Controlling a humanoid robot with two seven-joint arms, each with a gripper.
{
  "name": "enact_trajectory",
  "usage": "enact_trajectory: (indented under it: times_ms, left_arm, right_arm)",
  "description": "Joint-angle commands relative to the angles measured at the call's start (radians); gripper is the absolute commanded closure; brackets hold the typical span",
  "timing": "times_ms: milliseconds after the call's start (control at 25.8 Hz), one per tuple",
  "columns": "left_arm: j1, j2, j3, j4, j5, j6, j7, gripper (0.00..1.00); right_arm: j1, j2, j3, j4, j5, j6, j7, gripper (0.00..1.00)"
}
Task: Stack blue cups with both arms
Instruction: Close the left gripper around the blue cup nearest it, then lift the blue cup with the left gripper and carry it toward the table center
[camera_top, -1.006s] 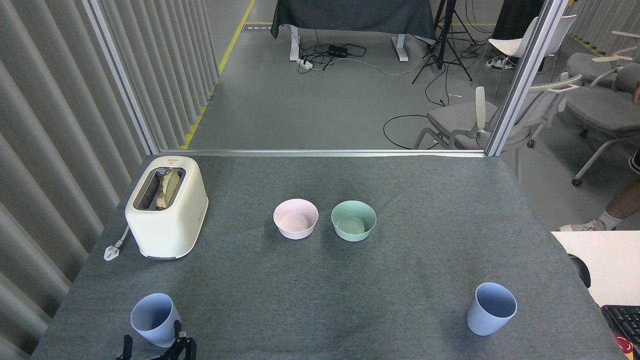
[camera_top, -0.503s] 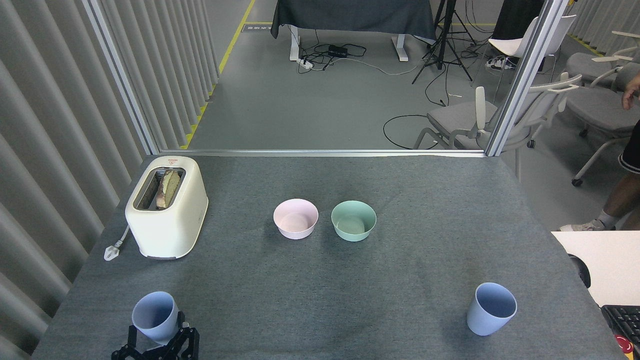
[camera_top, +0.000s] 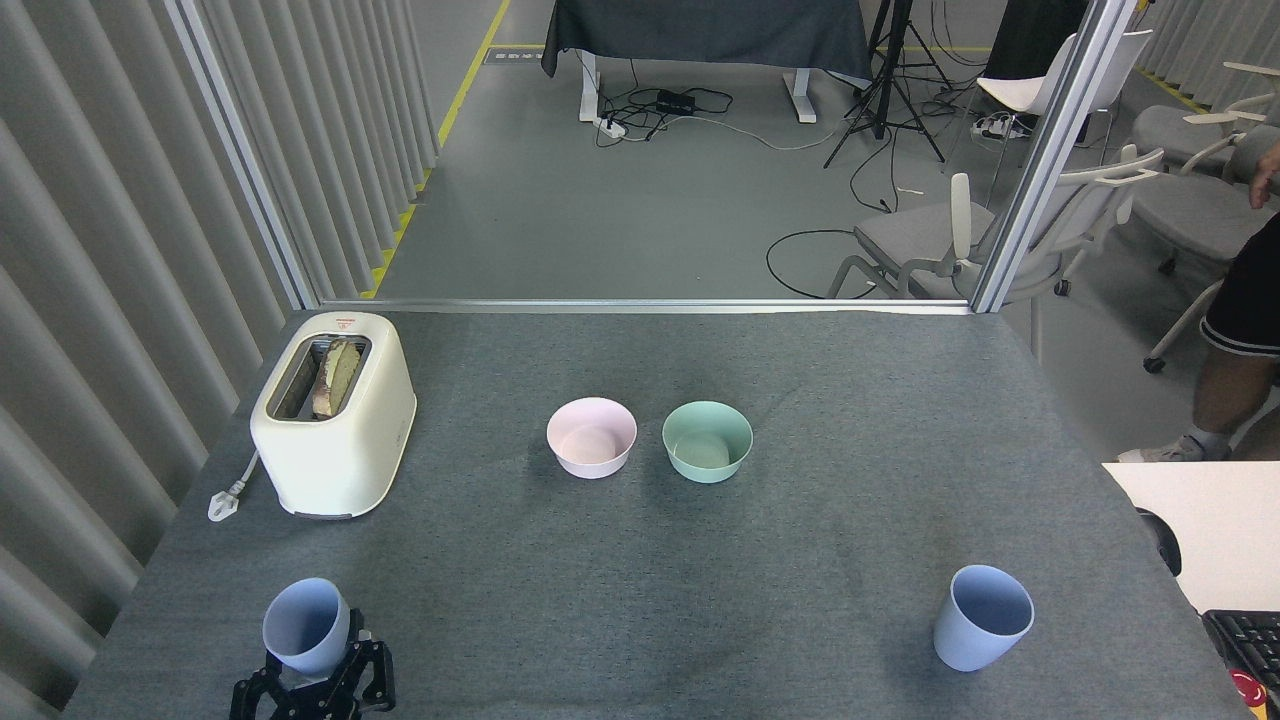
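One blue cup (camera_top: 305, 622) sits at the near left of the table, tilted slightly, with its base held among the black fingers (camera_top: 372, 668) of my left gripper (camera_top: 314, 680). That gripper comes up from the bottom edge and is partly closed around the cup's lower part. A second blue cup (camera_top: 981, 617) stands upright and alone at the near right of the grey table (camera_top: 820, 380). My right arm and its gripper are out of view.
A cream toaster (camera_top: 333, 412) holding bread stands at the left with its plug (camera_top: 225, 500) beside it. A pink bowl (camera_top: 591, 437) and a mint-green bowl (camera_top: 707, 441) sit mid-table. A person's leg (camera_top: 1225, 380) is at the right edge, past the table. A white desk (camera_top: 1215, 520) adjoins the right.
My left gripper has moved further into view under the left blue cup and partly closed around its base; that cup has shifted slightly up in the view. The person at the right has moved closer.
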Motion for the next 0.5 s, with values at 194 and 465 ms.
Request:
enact_trajectory:
  times_ms: [194,465]
  left_arm:
    - [0.036,-0.003,-0.056,-0.134,-0.017,-0.106,-0.002,0.44]
    - [-0.030,-0.057,-0.407,-0.097,-0.239,-0.111,-0.002,0.45]
  right_arm:
    - [0.000,0.000,0.006,0.005,0.002,0.003,0.000,0.00]
    - [0.000,0.000,0.049,0.006,0.002,0.039,-0.001,0.00]
